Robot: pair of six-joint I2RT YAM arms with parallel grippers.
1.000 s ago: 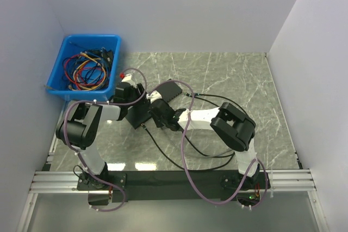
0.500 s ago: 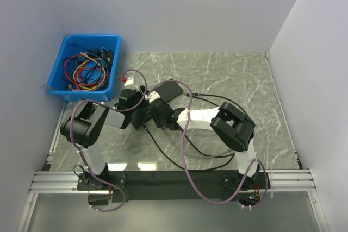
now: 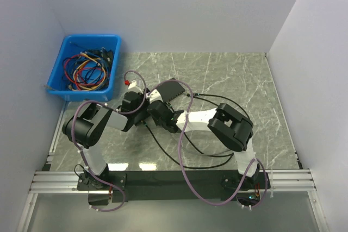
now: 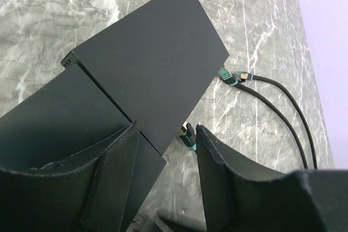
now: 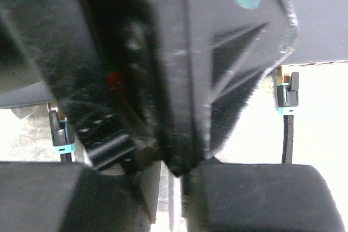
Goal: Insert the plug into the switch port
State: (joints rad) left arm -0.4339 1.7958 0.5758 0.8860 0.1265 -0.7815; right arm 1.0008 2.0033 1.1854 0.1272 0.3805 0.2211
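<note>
While the left pincer (image 4: 166,129) stands about half open, its fingers (image 4: 117,172) straddle the near edge of the switch (image 4: 147,74). The left finger is over the box and the right finger is off on the worktop (image 4: 255,25) side. No squeeze is visible, so it's likely there to brace the box against sliding when a plug gets pushed in.

A teal-booted plug (image 4: 187,137) sits between the fingertips, just inside the right finger, nose against the switch's edge. Seated or only lined up, can't tell.

Ahead of the pincer, two more plugs (image 4: 234,75) lie at the far corner of that same edge, with cables (image 4: 283,112) trailing off to its right.

From the other side, the right pincer (image 3: 155,110) is nosed in close against the left one. Its own view is blurred and full of dark housing. The jaws look narrow, but whether they hold anything can't be told.

Judgement: insertion stage, one arm bracing, the other driving. Risk: the box skids if the brace is loose.
</note>
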